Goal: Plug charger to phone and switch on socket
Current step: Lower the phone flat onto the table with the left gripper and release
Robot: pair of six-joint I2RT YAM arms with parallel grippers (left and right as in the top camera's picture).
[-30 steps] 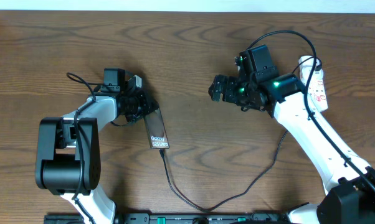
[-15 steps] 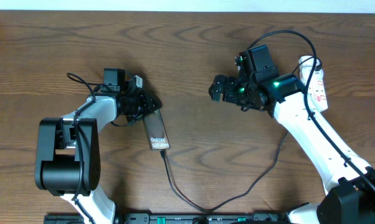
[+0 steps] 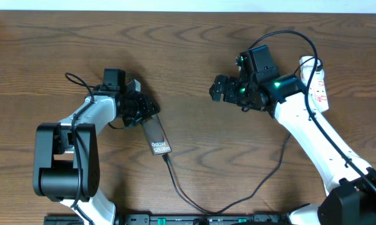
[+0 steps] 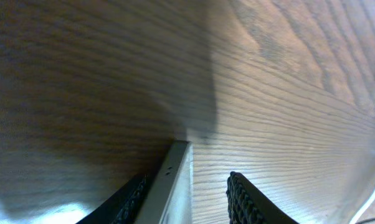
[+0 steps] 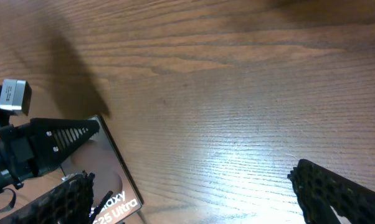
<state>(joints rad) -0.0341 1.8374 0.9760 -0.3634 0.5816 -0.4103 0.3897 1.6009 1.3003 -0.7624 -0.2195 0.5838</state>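
Dark wooden table [image 3: 194, 56] with phone [image 3: 157, 134], charger [image 3: 175, 185] and white socket [image 3: 320, 85]

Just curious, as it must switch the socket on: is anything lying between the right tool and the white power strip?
The charger's black cable shows on the table between the right tool and the socket; that arm's own wrist also spans the gap.

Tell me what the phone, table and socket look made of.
Phone: glossy glass-like bronze face with printed white lettering. Table: dark wood or wood-look laminate, visible grain, soft sheen. Socket: smooth white shell, probably plastic.
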